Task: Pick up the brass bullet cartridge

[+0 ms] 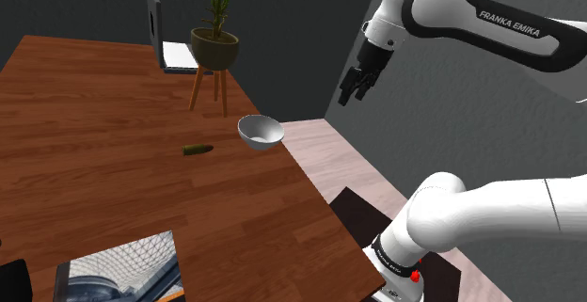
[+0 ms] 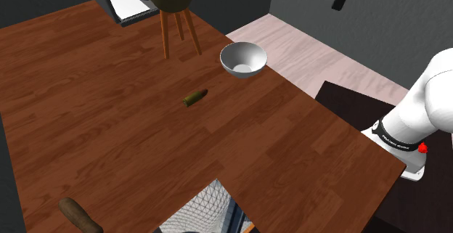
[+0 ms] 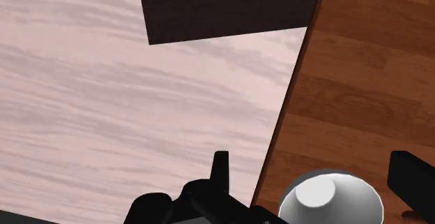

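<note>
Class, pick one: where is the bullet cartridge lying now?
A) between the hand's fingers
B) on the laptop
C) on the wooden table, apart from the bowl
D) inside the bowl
C: the bullet cartridge lies on the wooden table, apart from the bowl; the hand hangs high above, open.

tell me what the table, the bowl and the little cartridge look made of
Table: wood, reddish-brown, with visible grain and plank seams; smooth finish.
Bowl: plain white-grey and smooth, softly shaded; perhaps ceramic, but the look leaves it open.
Cartridge: olive-brown and dull; possibly tarnished brass, too small to be sure.
</note>
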